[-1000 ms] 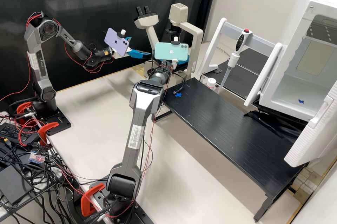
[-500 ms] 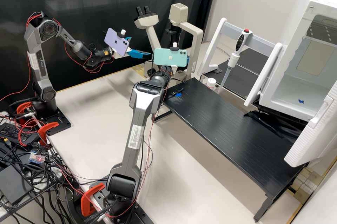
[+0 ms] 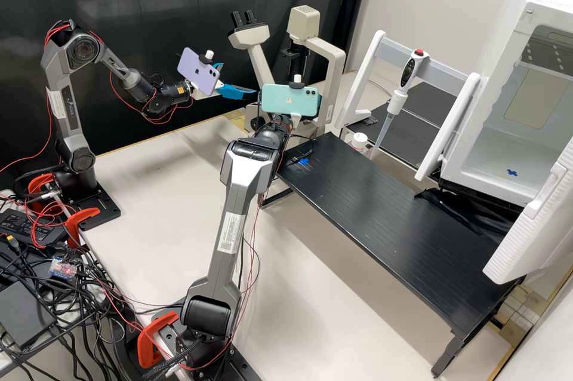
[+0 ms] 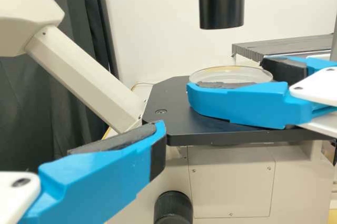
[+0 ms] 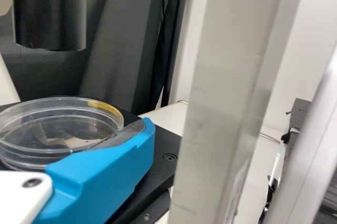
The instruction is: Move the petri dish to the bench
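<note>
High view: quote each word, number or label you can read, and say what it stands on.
No text reads clearly.
White rectangular label on the nearer silver-grey arm: too small.
White label on the farther silver-grey arm: too small.

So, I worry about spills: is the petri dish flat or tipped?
Flat: the petri dish has its rim parallel to the black stage beneath.
</note>
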### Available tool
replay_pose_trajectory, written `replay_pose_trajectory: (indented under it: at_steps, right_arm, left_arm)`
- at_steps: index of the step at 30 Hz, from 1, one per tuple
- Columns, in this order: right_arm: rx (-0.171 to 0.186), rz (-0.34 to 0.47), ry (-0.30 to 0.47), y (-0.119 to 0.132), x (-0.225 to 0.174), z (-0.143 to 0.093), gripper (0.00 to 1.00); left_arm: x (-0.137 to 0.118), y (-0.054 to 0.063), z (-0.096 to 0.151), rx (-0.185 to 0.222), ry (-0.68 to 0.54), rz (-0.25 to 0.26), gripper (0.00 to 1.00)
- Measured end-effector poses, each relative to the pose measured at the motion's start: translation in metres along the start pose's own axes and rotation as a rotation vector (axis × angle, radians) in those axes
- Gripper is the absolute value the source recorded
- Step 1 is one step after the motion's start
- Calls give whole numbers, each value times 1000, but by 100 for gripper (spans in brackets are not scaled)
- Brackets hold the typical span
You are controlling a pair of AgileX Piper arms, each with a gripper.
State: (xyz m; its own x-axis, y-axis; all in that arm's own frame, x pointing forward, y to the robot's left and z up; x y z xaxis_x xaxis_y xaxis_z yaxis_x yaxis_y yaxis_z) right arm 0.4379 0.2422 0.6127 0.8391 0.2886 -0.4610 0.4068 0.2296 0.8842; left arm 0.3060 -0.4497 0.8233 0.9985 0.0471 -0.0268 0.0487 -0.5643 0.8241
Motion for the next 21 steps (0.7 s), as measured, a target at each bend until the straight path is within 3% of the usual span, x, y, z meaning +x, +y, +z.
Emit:
replay_pose_trajectory:
  at_steps: [6,13,21]
  right_arm:
    - [-4,-12,19,0,0,0,0]
    - [27,-24,20,-3,-1,2,0]
    - [36,-20,35,-6,-3,4,0]
  left_arm:
    - [0,0,0,0,0,0,100]
    - [0,0,0,0,0,0,100]
    - [0,0,0,0,0,0,100]
